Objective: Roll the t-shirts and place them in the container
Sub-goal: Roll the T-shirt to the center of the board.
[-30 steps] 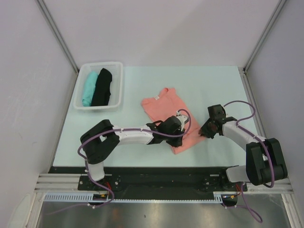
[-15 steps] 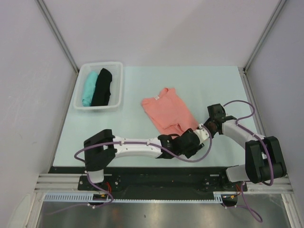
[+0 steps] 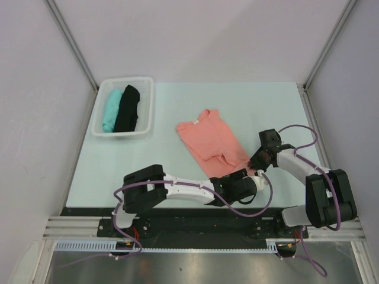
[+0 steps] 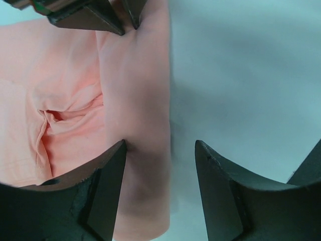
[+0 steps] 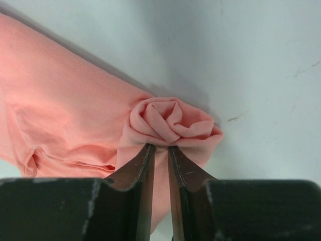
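Since a second ago, the left arm has shifted only slightly near the salmon-pink t-shirt's near right edge, turning its claw, and its jaws have parted. Now the left claw [image 4: 160,144] stands open, straddling the folded band at the shirt's edge, with one finger over pink cloth and the other over the bare surface [image 3: 177,100]. The right claw [image 5: 159,146] has hardly shifted. It is nearly closed, pinching a thin fold of the shirt just below a small rolled curl at that end. The shirt lies mostly flat in the middle of the surface, collar toward the far side. A teal t-shirt [image 3: 111,109] and a black t-shirt [image 3: 127,108] lie side by side in the white basket [image 3: 148,100] at the far left.
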Motion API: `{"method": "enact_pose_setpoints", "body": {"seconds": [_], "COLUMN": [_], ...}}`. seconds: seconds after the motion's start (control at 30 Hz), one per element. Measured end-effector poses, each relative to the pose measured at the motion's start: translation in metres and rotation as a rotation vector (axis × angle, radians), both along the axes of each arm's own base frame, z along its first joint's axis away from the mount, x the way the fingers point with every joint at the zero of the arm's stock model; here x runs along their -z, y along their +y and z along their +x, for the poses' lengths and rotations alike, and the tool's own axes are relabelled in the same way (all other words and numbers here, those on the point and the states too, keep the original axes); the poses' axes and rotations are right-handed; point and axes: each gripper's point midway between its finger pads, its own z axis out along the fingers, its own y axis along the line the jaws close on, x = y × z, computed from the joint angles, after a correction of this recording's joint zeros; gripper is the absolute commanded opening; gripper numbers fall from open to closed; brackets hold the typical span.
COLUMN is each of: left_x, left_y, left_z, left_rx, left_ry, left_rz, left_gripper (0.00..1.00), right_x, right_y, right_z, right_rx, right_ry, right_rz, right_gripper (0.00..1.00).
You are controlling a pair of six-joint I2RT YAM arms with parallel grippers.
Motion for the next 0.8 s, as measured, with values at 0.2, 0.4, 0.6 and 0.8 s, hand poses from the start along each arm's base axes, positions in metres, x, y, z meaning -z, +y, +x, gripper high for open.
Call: {"method": "enact_pose_setpoints", "body": {"seconds": [0.2,0.4,0.6,0.8], "left_x": [0.013,0.02,0.023,0.019], "left_y": [0.001,0.0,0.003,0.007], "left_z": [0.002,0.005,0.014,0.015], "left_rx": [0.014,0.009,-0.008,-0.005], "left_ry": [-0.012,0.013,0.152,0.345], "left_rz": [0.039,0.026,-0.085,-0.223], "left_gripper": [0.58,0.3,0.09,0.04], "right_x": [0.0,-0.001,-0.006,-0.025], "right_y": [0.0,-0.001,-0.003,-0.005], "right_z": [0.0,-0.001,-0.001,0.002], "right_rx": [-0.004,-0.009,-0.019,-0.026], "right_ry": [0.002,0.003,-0.013,-0.077], "right_rz": [0.007,0.014,0.01,0.02], "right_gripper": [0.22,0.27,0.58,0.65]}}
